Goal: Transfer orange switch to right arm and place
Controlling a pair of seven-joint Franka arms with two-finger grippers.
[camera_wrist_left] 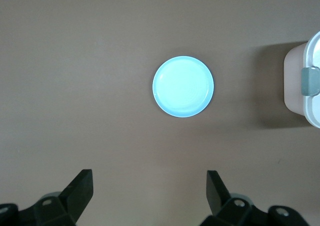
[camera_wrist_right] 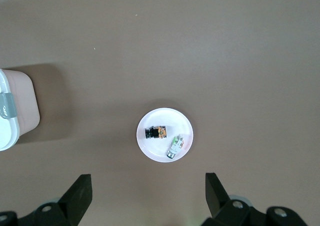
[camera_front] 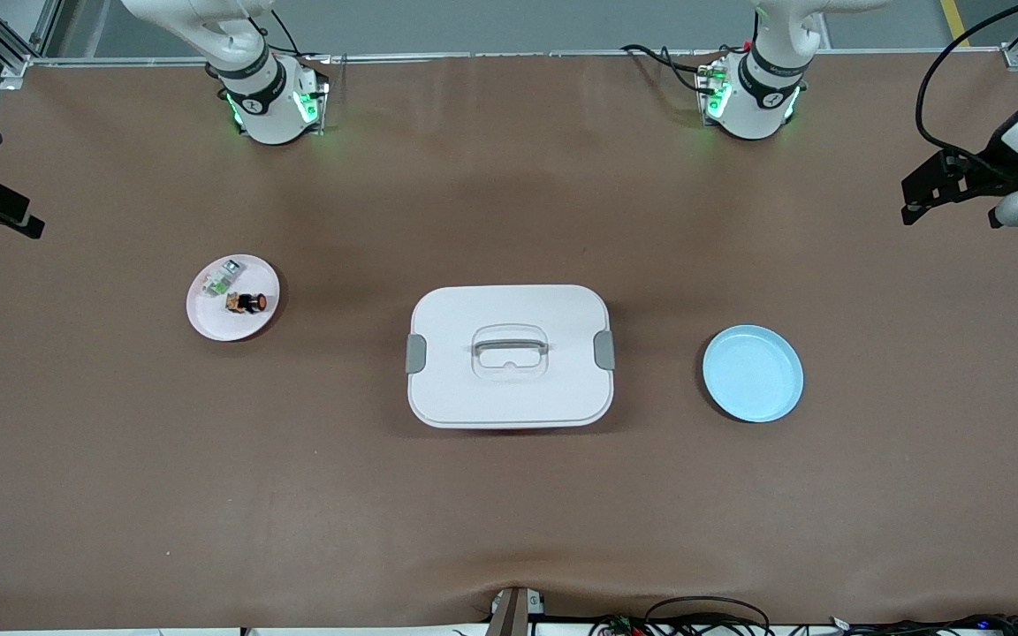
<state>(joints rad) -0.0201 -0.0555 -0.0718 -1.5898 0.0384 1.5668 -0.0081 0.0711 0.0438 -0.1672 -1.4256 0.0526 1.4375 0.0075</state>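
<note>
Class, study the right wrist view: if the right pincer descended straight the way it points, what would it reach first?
Probably bare brown table, just short of the small white round plate. The open right pincer hangs high, so depth is uncertain.

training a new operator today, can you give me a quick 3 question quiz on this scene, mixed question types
1. True or false: the orange switch lies on the blue plate.
2. Which thing shares the pink plate with the switch? A) a small whitish-clear part with green B) a spoon C) a lid
3. What stands between the two plates?

Key
1. False: it lies on the pink plate, toward the right arm's end; the blue plate holds nothing.
2. A
3. The white lidded container with grey side latches.

The left gripper and the right gripper are both open, up over bare table.
</note>
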